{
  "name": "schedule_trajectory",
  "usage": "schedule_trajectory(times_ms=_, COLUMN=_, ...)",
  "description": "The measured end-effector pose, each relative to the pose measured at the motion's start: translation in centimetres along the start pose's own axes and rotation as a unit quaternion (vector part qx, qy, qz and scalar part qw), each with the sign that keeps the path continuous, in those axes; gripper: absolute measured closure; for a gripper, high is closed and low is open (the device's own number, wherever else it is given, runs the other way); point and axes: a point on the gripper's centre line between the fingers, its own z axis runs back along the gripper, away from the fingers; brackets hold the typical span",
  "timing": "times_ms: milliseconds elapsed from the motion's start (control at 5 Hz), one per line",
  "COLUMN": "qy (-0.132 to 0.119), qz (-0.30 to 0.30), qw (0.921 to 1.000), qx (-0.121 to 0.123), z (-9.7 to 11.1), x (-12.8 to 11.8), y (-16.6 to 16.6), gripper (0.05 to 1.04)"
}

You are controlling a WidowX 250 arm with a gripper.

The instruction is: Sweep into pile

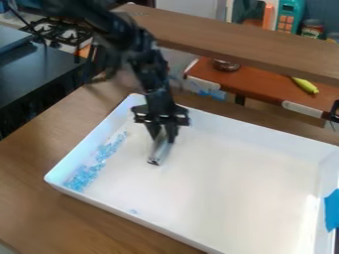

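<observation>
Right now the claw (163, 137) hangs over the white tray (225, 178), pinching a silvery scraper (158, 153). Little blue bits (84, 176) lie strewn along the tray's left side, with a stray one (134, 212) by the near edge.

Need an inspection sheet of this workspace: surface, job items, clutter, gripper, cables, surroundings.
Surface: white tray on wooden table.
Job's things: blue bits strung along the tray's left wall in view, densest near the lower-left corner; faint stray bit near the front wall.
Clutter: blue tape on right wall.
Gripper: shut on silvery tool.
Cables: possible dark cord, upper left.
Surroundings: stove; yellow item on reddish-brown surface.
</observation>
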Motion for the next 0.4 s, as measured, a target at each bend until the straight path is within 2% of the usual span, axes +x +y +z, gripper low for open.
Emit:
schedule_trajectory(times_ms=200, qy=-0.007, qz=0.046, qw=0.9989, qx=0.008, z=1.08, x=-0.25, y=3.15, gripper=0.71)
schedule_trajectory(times_ms=400, qy=0.006, qz=0.138, qw=0.9901, qx=0.025, z=1.22, x=-0.75, y=4.1, gripper=0.71)
